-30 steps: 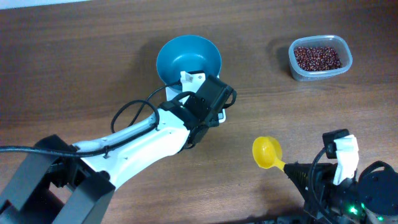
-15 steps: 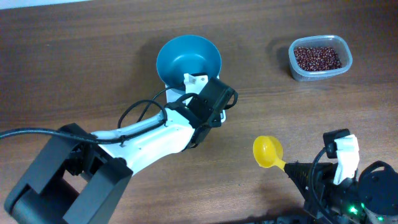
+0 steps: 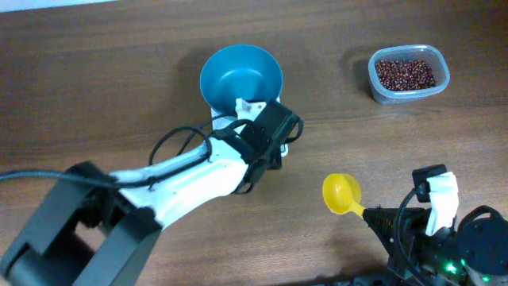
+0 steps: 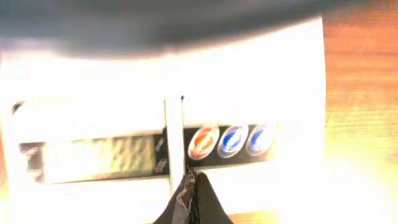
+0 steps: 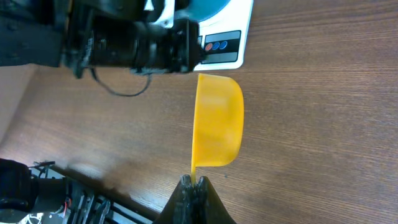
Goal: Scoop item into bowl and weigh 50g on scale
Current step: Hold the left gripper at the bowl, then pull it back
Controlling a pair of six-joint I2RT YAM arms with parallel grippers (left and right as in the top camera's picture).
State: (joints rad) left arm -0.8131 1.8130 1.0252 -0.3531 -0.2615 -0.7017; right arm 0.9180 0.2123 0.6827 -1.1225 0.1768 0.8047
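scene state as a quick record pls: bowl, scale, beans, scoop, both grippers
bowl: teal, sits on the scale, no beans visible inside
scale: mostly under the left arm; display too blurred to read
beans: all in the clear tub
scoop: yellow, empty, held above the table
left gripper: shut, tip by the red button; contact unclear
right gripper: shut on the scoop handle

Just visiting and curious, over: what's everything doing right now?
Left tool shut, tip by red button on scale. Right tool shut on yellow scoop, empty. Bowl on scale, empty; beans in tub. Nothing between scoop and tub.
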